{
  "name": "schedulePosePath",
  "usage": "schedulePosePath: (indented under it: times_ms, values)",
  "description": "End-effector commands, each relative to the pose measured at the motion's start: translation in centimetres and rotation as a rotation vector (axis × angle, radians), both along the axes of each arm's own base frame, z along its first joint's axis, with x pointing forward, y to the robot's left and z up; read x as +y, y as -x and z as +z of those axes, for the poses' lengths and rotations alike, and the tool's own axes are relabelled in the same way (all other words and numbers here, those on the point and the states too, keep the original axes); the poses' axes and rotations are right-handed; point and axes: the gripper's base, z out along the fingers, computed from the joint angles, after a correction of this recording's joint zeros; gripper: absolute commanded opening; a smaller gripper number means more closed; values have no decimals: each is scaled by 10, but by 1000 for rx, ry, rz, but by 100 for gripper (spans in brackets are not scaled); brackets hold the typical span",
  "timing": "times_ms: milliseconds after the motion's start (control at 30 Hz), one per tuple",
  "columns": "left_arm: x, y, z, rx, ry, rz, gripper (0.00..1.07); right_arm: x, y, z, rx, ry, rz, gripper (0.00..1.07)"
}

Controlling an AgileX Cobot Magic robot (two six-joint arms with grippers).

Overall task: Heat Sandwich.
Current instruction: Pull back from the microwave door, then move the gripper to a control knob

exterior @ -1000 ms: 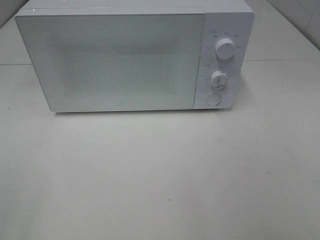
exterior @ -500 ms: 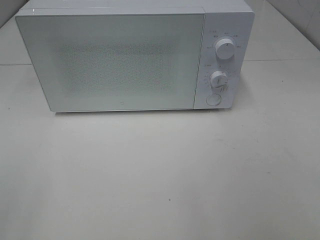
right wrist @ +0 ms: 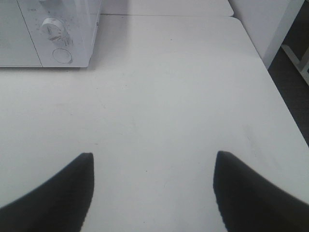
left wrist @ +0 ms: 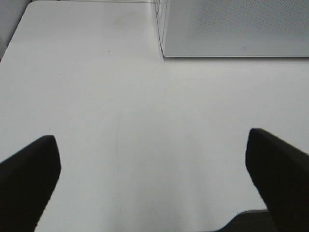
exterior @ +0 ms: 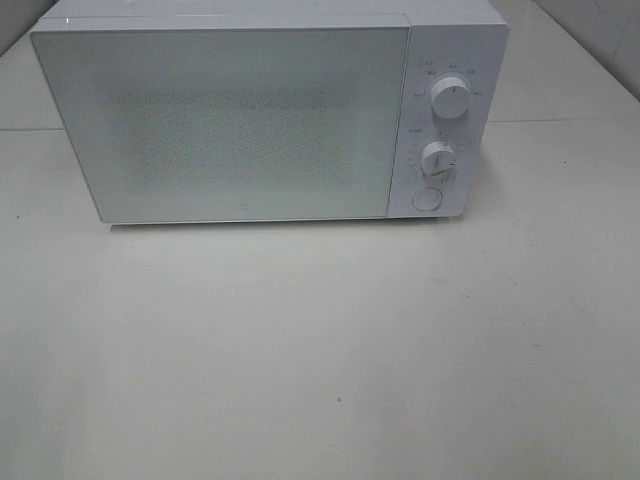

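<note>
The sandwich is out of view in every frame. A white microwave [exterior: 260,110] stands at the back of the table with its door [exterior: 225,125] shut; its lower corner also shows in the left wrist view [left wrist: 231,29] and its knob side in the right wrist view [right wrist: 53,34]. My left gripper [left wrist: 152,183] hangs open over bare table in front of the microwave, nothing between its dark fingers [left wrist: 29,179]. My right gripper [right wrist: 152,193] is open too, empty, over the table to the microwave's right. Neither gripper appears in the exterior high view.
The microwave panel carries two knobs [exterior: 452,98] [exterior: 438,158] and a round button [exterior: 427,199]. The white table [exterior: 320,350] stretches in front. Its right edge [right wrist: 270,72] drops off beside a white frame, and its near edge [left wrist: 251,212] shows by the left gripper.
</note>
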Motion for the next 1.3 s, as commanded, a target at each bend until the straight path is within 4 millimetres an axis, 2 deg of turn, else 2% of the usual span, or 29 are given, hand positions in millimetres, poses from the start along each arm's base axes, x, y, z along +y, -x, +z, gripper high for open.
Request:
schedulePosePath:
  times_ms: [33, 233, 400, 800, 833, 967, 1000, 1033, 1300]
  values:
    - [-1, 3, 0, -25, 10, 1, 100, 0, 6, 5, -56, -3, -13, 68]
    - [-1, 3, 0, -25, 11, 0, 100, 0, 1, 18, -57, -9, -15, 69]
    - [-1, 3, 0, -25, 11, 0, 100, 1, -15, 25, -67, 0, -5, 69]
    - [-1, 3, 0, -25, 11, 0, 100, 4, -69, 39, -103, 9, 25, 69]
    - [-1, 3, 0, -25, 11, 0, 100, 4, -69, 39, -103, 9, 25, 69]
    - [-1, 3, 0, -25, 11, 0, 100, 5, -91, 38, -81, 12, 35, 69]
    - [-1, 3, 0, -25, 11, 0, 100, 5, -91, 38, -81, 12, 35, 69]
    - [-1, 3, 0, -25, 11, 0, 100, 6, -100, 37, -77, 12, 39, 69]
    - [-1, 3, 0, -25, 11, 0, 100, 8, -133, 31, -46, 7, 50, 69]
